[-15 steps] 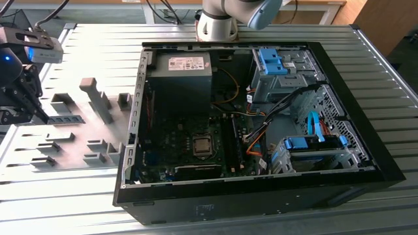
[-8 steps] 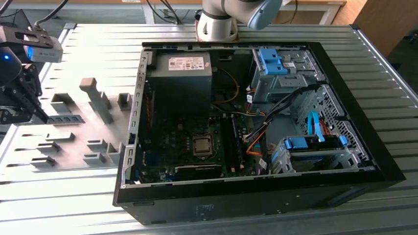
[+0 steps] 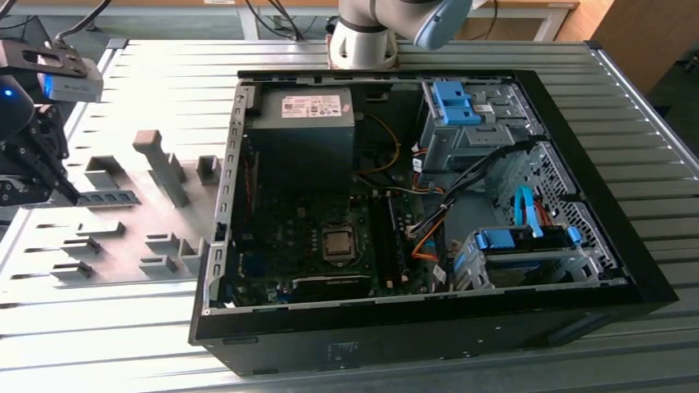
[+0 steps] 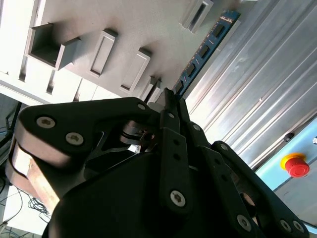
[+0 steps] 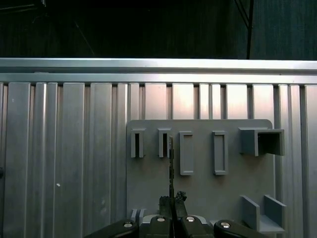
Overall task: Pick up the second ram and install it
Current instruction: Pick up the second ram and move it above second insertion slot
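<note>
The gripper [image 5: 172,198] looks clamped on the second ram [image 4: 203,52] at its end — best carried clear of the grey holders [image 5: 198,198], untwisted.

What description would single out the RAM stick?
At the exterior view's left of the open computer case lies a grey fixture plate. Above it, one end between the gripper's fingers, is the RAM stick: the only thin blue board with dark chips over the grey holders.

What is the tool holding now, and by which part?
The tool appears shut on the second ram, gripping it at one short end; the rest of the stick juts out over the grey fixture plate.
</note>
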`<control>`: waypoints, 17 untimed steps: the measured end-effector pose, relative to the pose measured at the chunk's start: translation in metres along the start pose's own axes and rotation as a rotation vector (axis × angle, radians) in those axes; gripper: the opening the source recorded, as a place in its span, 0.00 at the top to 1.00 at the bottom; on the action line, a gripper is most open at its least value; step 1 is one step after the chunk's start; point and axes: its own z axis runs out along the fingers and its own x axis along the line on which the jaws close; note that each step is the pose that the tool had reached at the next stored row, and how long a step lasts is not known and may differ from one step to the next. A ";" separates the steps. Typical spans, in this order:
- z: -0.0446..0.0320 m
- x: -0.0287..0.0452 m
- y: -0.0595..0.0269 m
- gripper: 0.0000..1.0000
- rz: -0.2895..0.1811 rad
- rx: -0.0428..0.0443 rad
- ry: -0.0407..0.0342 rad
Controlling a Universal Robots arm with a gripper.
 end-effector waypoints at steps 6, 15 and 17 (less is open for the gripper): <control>-0.0027 -0.0001 0.0001 0.86 0.000 0.0000 0.0000; -0.0058 -0.0002 0.0002 0.86 0.000 0.0001 -0.0001; -0.0058 -0.0002 0.0002 0.86 0.000 0.0001 -0.0001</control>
